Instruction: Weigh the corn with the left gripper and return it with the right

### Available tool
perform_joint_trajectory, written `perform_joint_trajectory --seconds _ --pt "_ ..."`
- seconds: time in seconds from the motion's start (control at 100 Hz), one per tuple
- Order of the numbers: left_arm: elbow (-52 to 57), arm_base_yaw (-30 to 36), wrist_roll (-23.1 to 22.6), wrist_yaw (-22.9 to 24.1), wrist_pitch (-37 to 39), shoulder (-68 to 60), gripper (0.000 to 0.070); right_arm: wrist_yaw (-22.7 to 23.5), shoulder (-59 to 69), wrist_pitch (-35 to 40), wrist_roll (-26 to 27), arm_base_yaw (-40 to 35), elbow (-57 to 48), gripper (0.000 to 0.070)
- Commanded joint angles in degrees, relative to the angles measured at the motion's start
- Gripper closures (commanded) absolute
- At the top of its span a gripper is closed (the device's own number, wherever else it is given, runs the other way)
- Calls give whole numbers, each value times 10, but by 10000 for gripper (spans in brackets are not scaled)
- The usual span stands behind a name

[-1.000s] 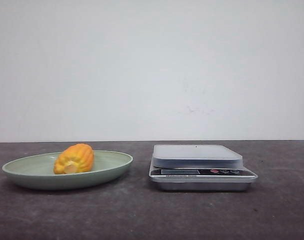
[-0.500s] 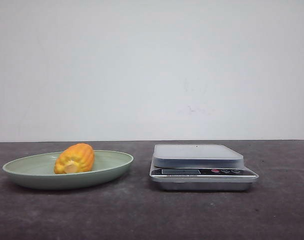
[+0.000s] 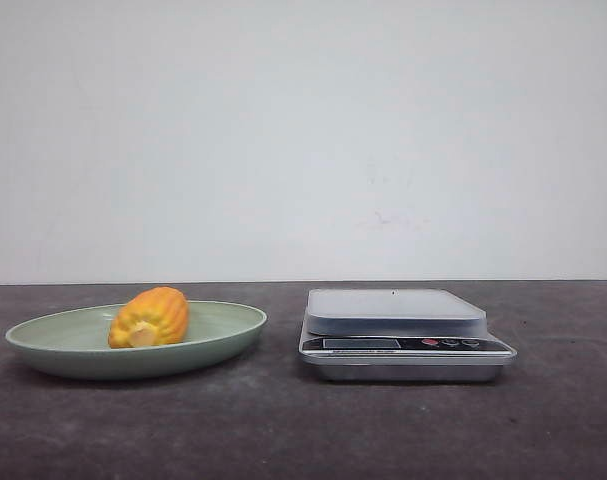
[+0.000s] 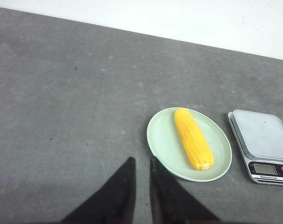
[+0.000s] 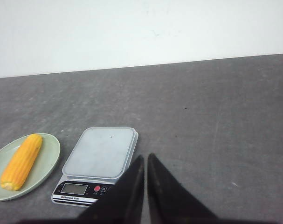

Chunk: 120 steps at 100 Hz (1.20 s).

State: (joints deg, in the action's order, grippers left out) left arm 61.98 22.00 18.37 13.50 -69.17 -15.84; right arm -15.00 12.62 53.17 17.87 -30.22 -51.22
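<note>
- Dark grey table [image 3: 283, 430] with a plain white wall [image 3: 303, 130] behind.
- The corn [image 3: 149, 317] lies on its side in the pale green plate [image 3: 53, 350], pale cut end facing me.
- Kitchen scale [image 3: 403, 335] sits just beside the plate, to its right, platform bare.
- My left gripper [image 4: 141, 175] hangs above the table near the plate, fingers nearly pinched together, holding nothing.
- Right gripper [image 5: 146, 170] is the same, near the scale.
</note>
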Motion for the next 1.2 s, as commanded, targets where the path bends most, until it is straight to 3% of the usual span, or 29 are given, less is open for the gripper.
perform_joint_trajectory --seconds 0.0,0.25,0.37,0.52,0.67,0.85,0.98,1.19 --pt "7 2 -9 -1 6 -3 694 0 0 -7 -3 -3 -5 695" --pt "7 -1 -9 0 6 -2 694 0 0 -7 -3 -3 -5 694" --pt "-13 -41 -14 0 33 3 694 0 0 -7 -3 -3 -5 694" --pt "-127 -111 -51 -3 214 42 694 0 0 -7 -3 -3 -5 694" --pt "-296 -178 -70 -101 409 95 694 0 0 -7 -3 -3 -5 695" --pt "-476 -221 -70 -142 572 139 694 0 0 -7 -3 -3 -5 695" --pt "-560 -224 -70 -142 638 156 694 0 0 -7 -3 -3 -5 694" --pt "-603 -222 -96 -142 641 156 694 0 0 -7 -3 -3 -5 695"
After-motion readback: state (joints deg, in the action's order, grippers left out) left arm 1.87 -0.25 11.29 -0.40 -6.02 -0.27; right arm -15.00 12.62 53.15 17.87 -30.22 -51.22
